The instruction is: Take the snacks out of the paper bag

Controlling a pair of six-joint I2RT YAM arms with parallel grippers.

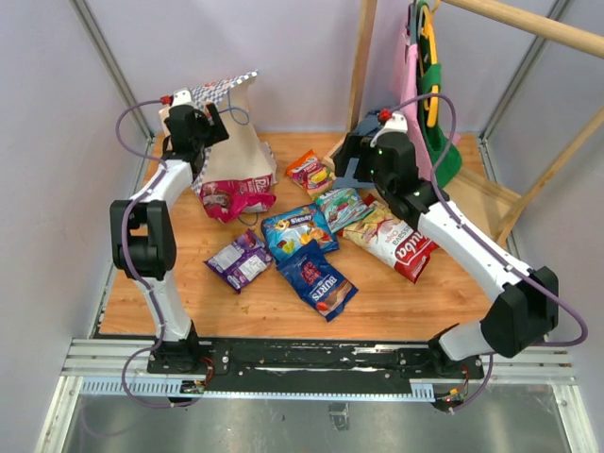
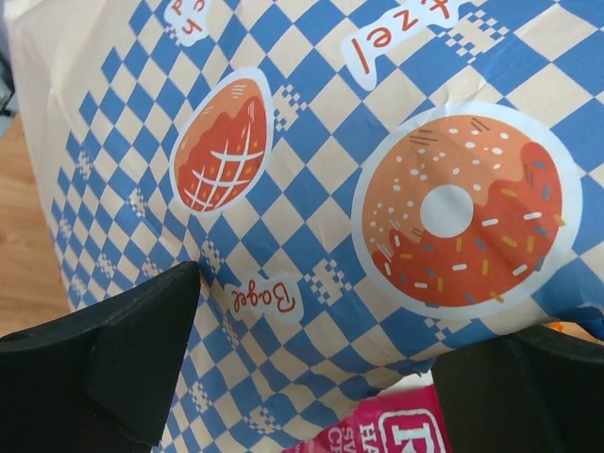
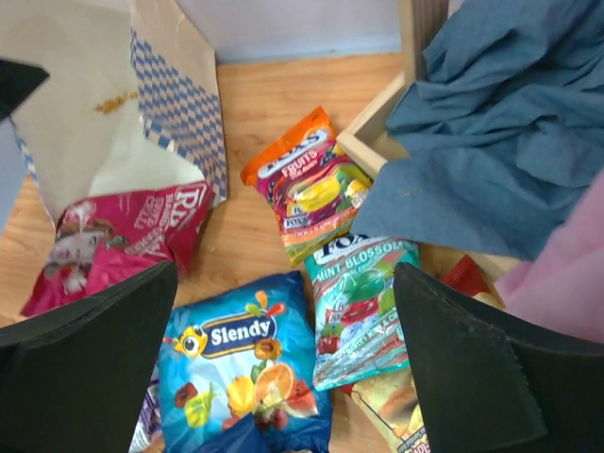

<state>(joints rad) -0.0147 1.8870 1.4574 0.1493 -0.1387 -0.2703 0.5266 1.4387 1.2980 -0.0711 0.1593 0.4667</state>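
The paper bag [image 1: 236, 146] is tipped up at the back left with its mouth down on the table. A magenta packet [image 1: 229, 199] sticks out of the mouth. My left gripper [image 1: 209, 121] is open, with the bag's checked side [image 2: 311, 189] close between its fingers [image 2: 104, 359] and the magenta packet [image 2: 387, 429] just below. Out on the table lie an orange-green packet [image 1: 310, 170], a mint packet [image 1: 342, 208], a blue Slendy packet [image 1: 297, 231], a blue Burts packet [image 1: 318, 281], a purple packet [image 1: 240, 260] and a red-and-white packet [image 1: 396, 243]. My right gripper [image 1: 349, 160] is open and empty above the Slendy packet [image 3: 236, 368] and the mint packet [image 3: 363, 302].
A grey-blue cloth [image 3: 491, 142] lies in a wooden frame [image 3: 363, 142] at the right. Green and pink garments [image 1: 429, 94] hang on a wooden rack [image 1: 363, 57] at the back right. The wooden tabletop [image 1: 406, 302] ends at walls on the left, right and back.
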